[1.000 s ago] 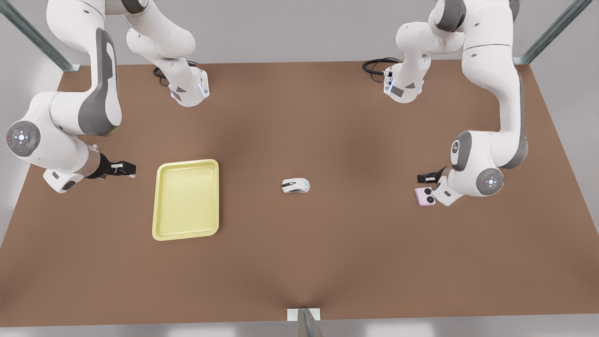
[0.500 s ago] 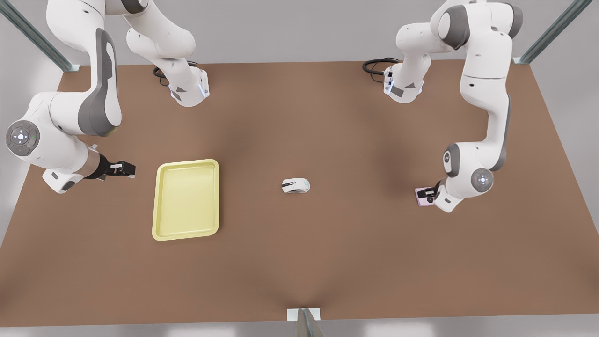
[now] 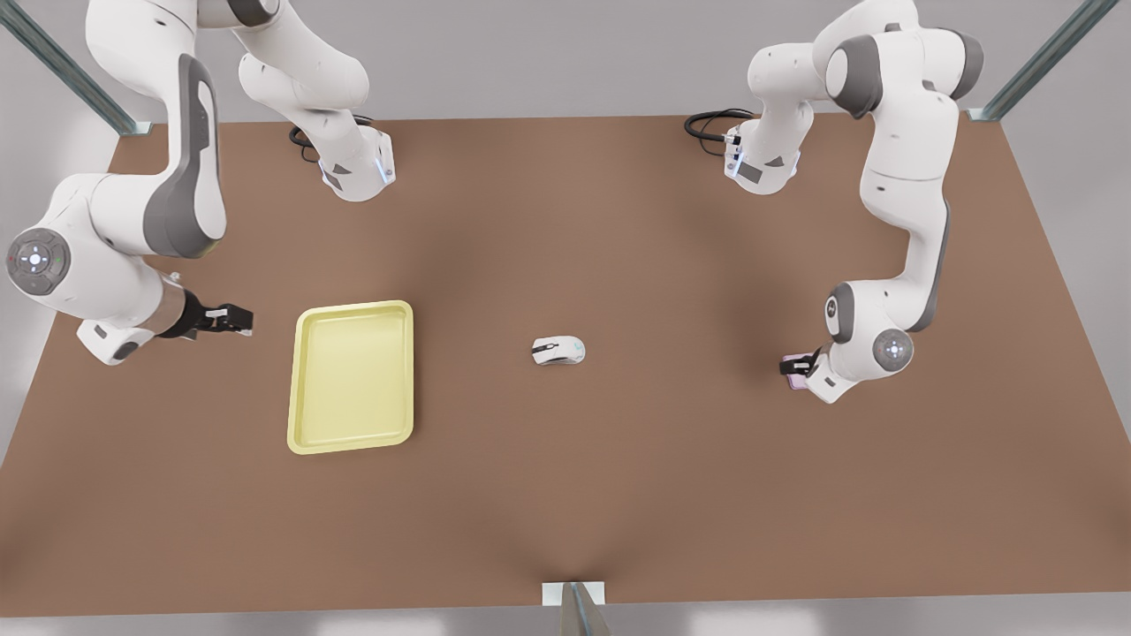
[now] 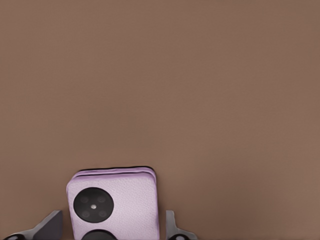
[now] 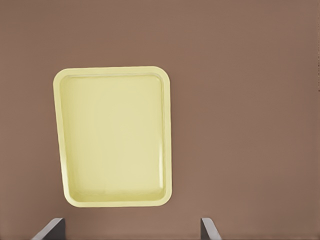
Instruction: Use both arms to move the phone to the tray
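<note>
- The table (image 3: 565,495) is a big brown top, flat and smooth, and it fills most of the front view.
- Two white arms with grey joints reach in from the top corners of the front view. They look smooth and round, like fat tubes.
- The tray (image 3: 352,377) is pale yellow. It sits in the left middle of the front view. It is a shallow box shape with round corners and a low raised rim. There is nothing in it. In the right wrist view the tray (image 5: 114,136) looks smooth and a bit shiny.
- The right gripper (image 3: 231,319) is small and black. It hangs at the left of the front view, near the tray and apart from it. This arm waits. Its two fingers (image 5: 50,230) stand wide apart and hold nothing.
- The left gripper (image 3: 796,366) is at the right of the front view, low down at the phone (image 3: 798,382). Its two fingers (image 4: 50,226) are apart, one on each side of the phone (image 4: 114,202), with a small gap to it on both sides.
- The phone lies flat on the table, far from the tray. It is a pale pink square slab with soft round corners and black round circles on top.
- A small white mouse (image 3: 558,350) lies on the table in the middle of the front view, between the tray and the phone.
</note>
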### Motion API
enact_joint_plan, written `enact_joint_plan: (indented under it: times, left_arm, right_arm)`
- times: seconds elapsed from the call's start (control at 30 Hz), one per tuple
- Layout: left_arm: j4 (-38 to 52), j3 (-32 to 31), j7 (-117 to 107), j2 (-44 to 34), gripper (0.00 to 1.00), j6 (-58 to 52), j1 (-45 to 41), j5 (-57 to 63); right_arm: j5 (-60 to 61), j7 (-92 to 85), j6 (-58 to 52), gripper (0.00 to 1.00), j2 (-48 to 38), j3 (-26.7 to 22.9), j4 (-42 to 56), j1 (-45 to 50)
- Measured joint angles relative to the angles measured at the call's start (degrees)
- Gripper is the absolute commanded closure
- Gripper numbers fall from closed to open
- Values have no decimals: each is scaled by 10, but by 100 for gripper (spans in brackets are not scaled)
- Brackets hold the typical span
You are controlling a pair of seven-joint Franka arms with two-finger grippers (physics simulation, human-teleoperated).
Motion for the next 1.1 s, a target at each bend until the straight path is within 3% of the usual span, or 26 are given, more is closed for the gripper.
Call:
enact_joint_plan:
  times: [0.03, 0.1, 0.37, 0.5, 0.6, 0.73, 0.9, 1.1]
  left_arm:
    - [0, 0, 3, 0, 15, 2, 0, 0]
    - [0, 0, 8, 0, 21, 6, 0, 0]
    - [4, -9, 4, -26, 20, 7, -22, 0]
    - [26, -10, -46, -45, 20, -3, -170, -11]
    - [209, -10, -109, 43, 20, -50, -280, -29]
    - [373, -10, -194, 147, 20, -100, -336, -39]
    - [506, -19, -287, 225, 20, -124, -373, -43]
    - [559, -32, -374, 273, 20, -106, -405, -44]
  right_arm:
    - [0, 0, -1, 0, 0, 0, 0, -1]
    - [0, 0, -4, 0, 0, 0, 0, -1]
    - [0, 0, -13, 0, 0, 0, 0, 0]
    - [0, 0, -15, 0, 2, 0, 1, 0]
    - [0, 0, -15, 0, 3, 0, 1, 0]
    - [0, 0, -15, 0, 4, 0, 4, 1]
    - [1, 0, -15, 0, 8, 1, 10, 1]
    - [1, 0, -15, 0, 15, 1, 19, 2]
